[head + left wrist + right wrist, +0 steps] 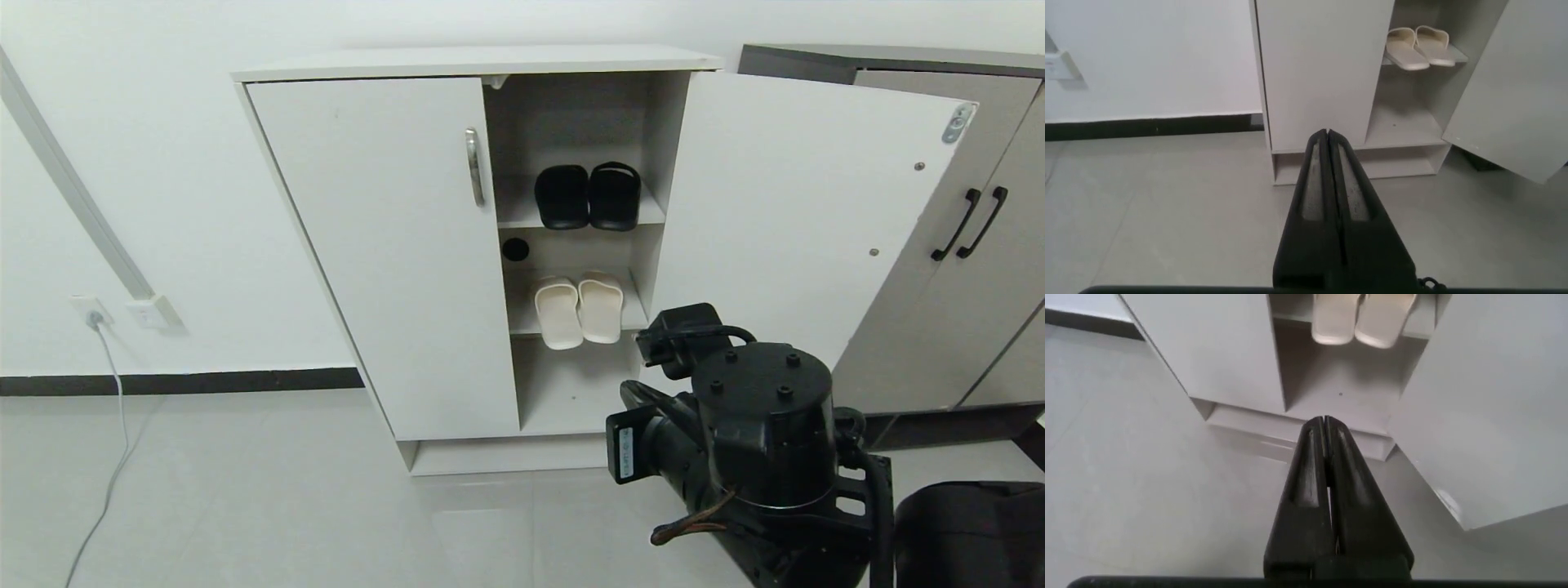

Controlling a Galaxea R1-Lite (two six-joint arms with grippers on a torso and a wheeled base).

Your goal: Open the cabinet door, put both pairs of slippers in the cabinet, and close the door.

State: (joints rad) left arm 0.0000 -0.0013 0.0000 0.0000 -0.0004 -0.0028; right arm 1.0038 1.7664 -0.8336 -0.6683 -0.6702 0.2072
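The left claw (1327,135) is pinched shut and holds nothing. On the left side of the head view the cabinet (473,61) has one closed door (384,245) with a shiny handle (473,167). In the middle, the black slippers (588,196) sit side by side on the top shelf. The white slippers (580,309) sit on the shelf just below, with their heels poking over the edge. On the right, the open door (800,212) swings far out. It looks like a flat, hard, smooth board, likely light and easy to swing. I think the best place to push is its far edge, from the back side, because a shut claw could slide on the slick face. The right claw (1324,423) is pinched shut too, with nothing in it.
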